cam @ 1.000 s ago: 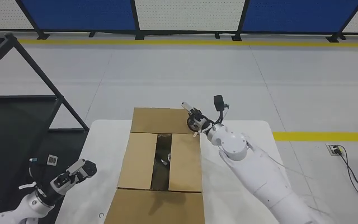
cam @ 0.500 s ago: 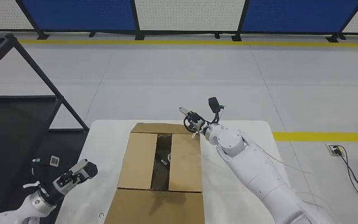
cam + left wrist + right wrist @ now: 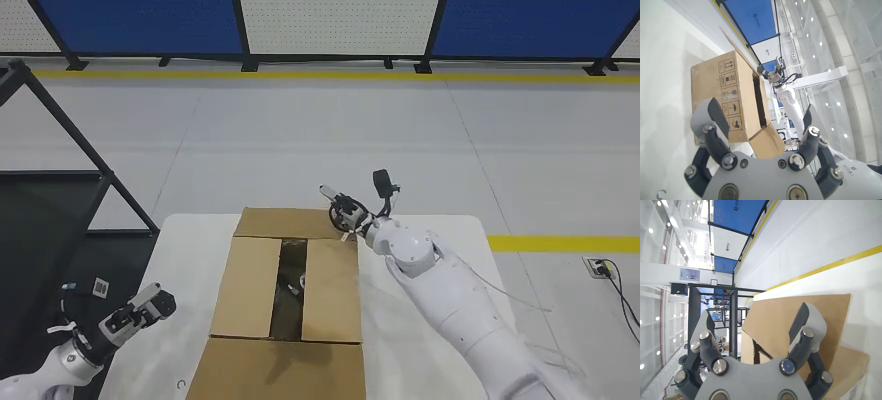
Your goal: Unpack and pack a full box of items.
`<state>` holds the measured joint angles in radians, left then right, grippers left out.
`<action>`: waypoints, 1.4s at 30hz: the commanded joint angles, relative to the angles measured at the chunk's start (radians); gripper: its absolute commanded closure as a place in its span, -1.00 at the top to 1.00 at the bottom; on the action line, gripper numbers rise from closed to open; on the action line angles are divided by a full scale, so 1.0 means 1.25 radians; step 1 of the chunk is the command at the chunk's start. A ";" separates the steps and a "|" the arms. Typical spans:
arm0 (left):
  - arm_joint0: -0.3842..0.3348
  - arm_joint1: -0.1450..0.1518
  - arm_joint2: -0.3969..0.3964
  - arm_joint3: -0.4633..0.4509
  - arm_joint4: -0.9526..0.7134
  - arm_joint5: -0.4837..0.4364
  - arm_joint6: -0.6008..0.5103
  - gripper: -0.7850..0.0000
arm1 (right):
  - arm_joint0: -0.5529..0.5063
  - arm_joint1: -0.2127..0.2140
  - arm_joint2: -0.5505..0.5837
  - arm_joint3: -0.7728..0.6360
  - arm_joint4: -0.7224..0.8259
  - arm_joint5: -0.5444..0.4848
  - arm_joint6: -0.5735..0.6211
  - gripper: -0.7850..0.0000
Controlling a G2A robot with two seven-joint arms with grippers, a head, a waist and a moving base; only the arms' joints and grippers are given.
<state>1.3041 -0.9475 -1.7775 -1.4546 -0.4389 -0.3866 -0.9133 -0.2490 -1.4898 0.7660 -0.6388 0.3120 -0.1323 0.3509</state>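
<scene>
box part-open, right hand at its far flap

the white worktop [image 3: 190, 260] carries a large cardboard box [image 3: 250, 300] in the middle, long axis running away from the robot. its two long top flaps lie almost shut, with a dark slot [image 3: 290, 285] between them running the same way; what is inside is too dim to name. the far end flap [image 3: 285, 215] is folded outward, its hinge crossing the box. the right hand [image 3: 338, 207] hangs at the far right corner of the box, just beside that flap, fingers spread wide and holding nothing; the flap lies to its left. the left hand [image 3: 158, 298], also wide and empty, sits at the near left edge of the worktop, well apart from the box. the right arm is much the nearer, so opening the top likely falls to it.
</scene>
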 commanded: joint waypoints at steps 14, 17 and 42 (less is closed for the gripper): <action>0.001 0.002 -0.012 0.003 -0.023 -0.008 0.016 1.00 | -0.182 0.074 0.103 -0.429 -0.116 0.108 0.202 1.00; -0.001 0.002 -0.012 0.008 -0.021 -0.014 0.015 1.00 | -0.228 0.088 0.122 -0.521 -0.150 0.169 0.224 1.00; 0.008 0.004 0.025 -0.014 0.059 -0.013 0.008 1.00 | -0.207 0.060 0.034 -0.506 -0.153 0.312 0.295 1.00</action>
<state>1.3156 -0.9432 -1.7539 -1.4720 -0.3741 -0.4017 -0.8971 -0.5242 -1.4085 0.8243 -1.2909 0.1212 0.2529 0.7182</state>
